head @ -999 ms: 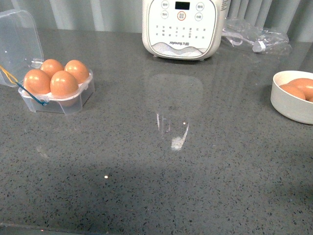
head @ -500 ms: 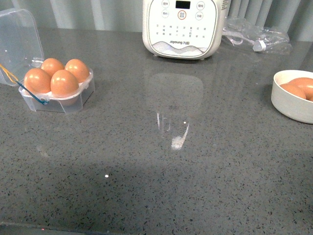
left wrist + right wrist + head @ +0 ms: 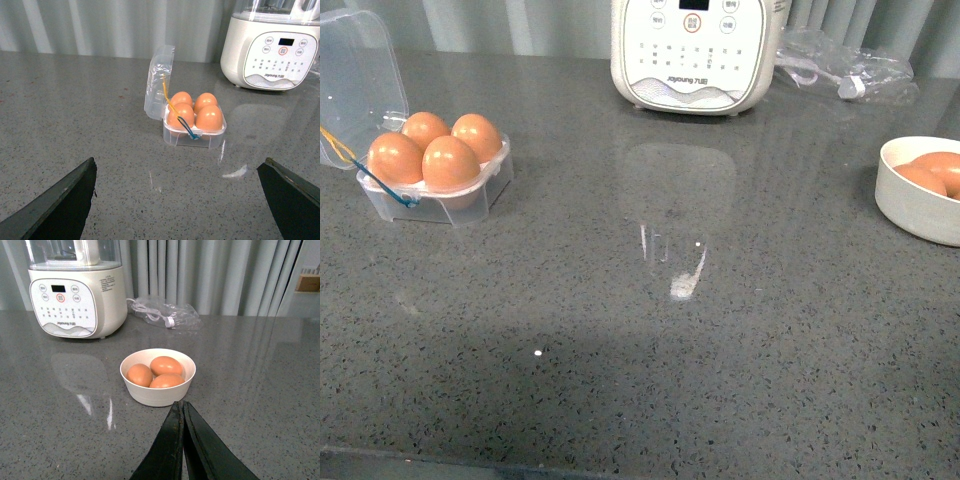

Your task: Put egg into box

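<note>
**Egg seated, box full, lid open**

We judge the placing to be as good as finished. In the front view the box sits at about ten o'clock on the grey counter. All four cups hold a brown egg, each upright and touching its neighbours. The eggs look alike, so we cannot say which one is the task's own, only that no cup is left empty. The clear lid stands open behind the cups, and the yellow-and-blue cord hangs across the front eggs.

At three o'clock, well apart from the box, the white bowl holds three more brown eggs. With no free cup, we judge that they are not part of this job.

Neither arm appears in the front view. The left gripper looks towards the box from well back, with its fingers spread wide and nothing between them. The right gripper sits just short of the bowl, with its fingers pressed together and nothing held.

If anything is left to do, we think it is only lowering the lid, which the task sentence does not ask for.

A white kitchen appliance stands at twelve o'clock, and a crumpled plastic bag lies at about one o'clock.
</note>
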Tool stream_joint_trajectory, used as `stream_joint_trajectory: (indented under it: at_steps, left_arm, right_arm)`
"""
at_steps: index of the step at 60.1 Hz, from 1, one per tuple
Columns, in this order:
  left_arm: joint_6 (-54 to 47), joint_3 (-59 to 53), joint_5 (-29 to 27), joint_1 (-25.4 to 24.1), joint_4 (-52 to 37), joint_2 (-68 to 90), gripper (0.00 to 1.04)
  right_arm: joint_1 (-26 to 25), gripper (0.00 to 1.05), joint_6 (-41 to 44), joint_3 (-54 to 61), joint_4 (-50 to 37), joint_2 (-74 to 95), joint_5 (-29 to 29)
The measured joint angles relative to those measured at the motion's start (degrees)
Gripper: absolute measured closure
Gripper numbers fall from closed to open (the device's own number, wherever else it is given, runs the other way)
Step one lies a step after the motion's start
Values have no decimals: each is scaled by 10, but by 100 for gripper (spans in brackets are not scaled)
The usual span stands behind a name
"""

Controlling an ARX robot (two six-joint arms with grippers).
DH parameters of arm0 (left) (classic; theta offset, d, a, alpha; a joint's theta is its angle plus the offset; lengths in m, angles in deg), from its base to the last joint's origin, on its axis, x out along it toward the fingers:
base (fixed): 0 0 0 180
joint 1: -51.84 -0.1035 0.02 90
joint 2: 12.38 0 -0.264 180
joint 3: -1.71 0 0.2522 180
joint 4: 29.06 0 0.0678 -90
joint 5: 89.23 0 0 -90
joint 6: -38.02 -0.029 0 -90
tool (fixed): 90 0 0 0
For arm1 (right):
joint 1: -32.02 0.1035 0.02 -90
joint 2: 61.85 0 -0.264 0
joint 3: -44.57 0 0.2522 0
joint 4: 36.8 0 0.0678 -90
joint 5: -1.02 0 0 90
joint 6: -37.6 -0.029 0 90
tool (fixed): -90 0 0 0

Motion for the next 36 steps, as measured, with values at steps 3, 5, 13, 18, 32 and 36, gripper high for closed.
stream_joint_trajectory:
  at_steps: [3, 5, 13, 18, 32, 36]
  left_arm:
    - [0, 0, 0, 0, 0, 0, 7]
    - [0, 0, 0, 0, 0, 0, 7]
    - [0, 0, 0, 0, 0, 0, 7]
    - [0, 0, 0, 0, 0, 0, 7]
    - [0, 0, 0, 0, 0, 0, 7]
    - [0, 0, 0, 0, 0, 0, 7]
  right_arm:
    - [0, 102, 0, 0, 5, -5, 0]
    - [0, 102, 0, 0, 26, -24, 0]
    - [0, 102, 0, 0, 104, -99, 0]
    - [0, 102, 0, 0, 105, -103, 0]
    - [0, 72, 0, 0, 107, -103, 0]
    - [0, 62, 0, 0, 107, -103, 0]
